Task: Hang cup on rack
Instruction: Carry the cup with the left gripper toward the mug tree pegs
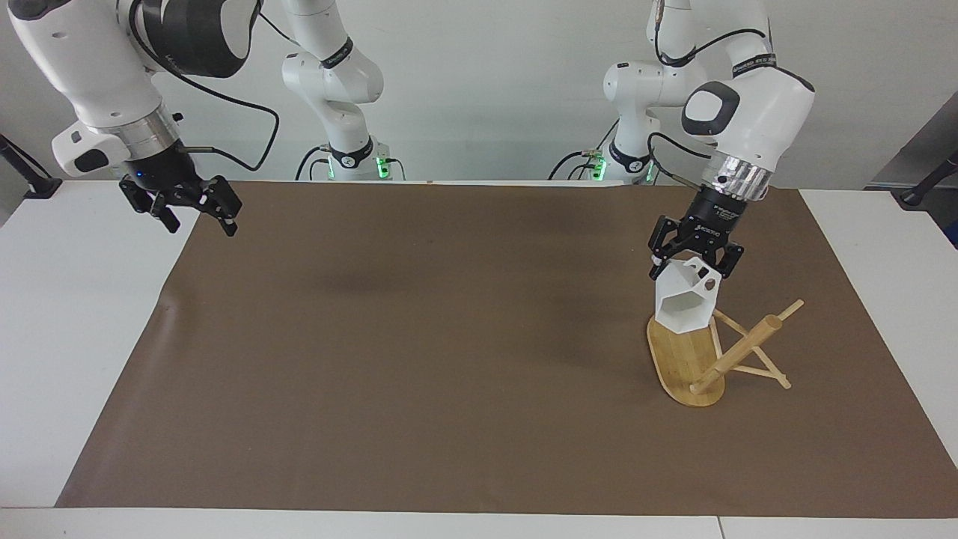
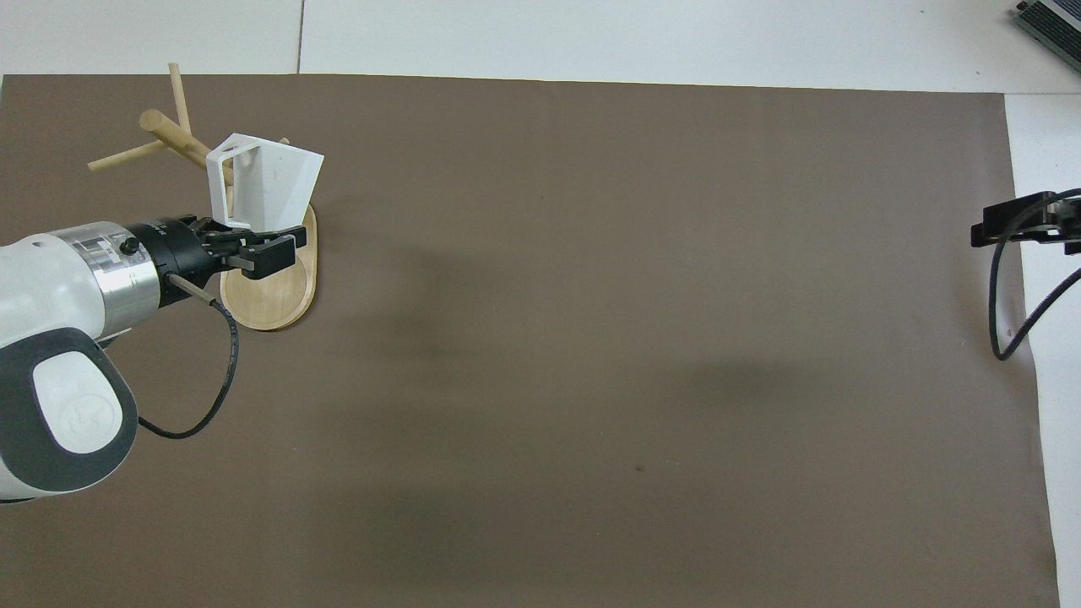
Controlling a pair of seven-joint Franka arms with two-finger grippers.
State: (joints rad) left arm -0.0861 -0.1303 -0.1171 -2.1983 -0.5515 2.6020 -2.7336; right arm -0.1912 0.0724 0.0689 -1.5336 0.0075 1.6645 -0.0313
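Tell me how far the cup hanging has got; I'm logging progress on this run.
Done: the left gripper has the cup lifted, shut on its base end, mouth tipped outward. In hand: the cup is over the rack base, its handle close to the pegs. Left: no peg passes through the handle, so threading and release remain. The right gripper waits, open, at its own end of the table.

No text, label, brand or number can be read with certainty. The left gripper (image 1: 696,258) carries small white print on its black body, and the left arm has a dark band with pale lettering near its wrist, but both are too small to make out. A faint emblem shows on the pale oval cover of that arm in the overhead view, also illegible.
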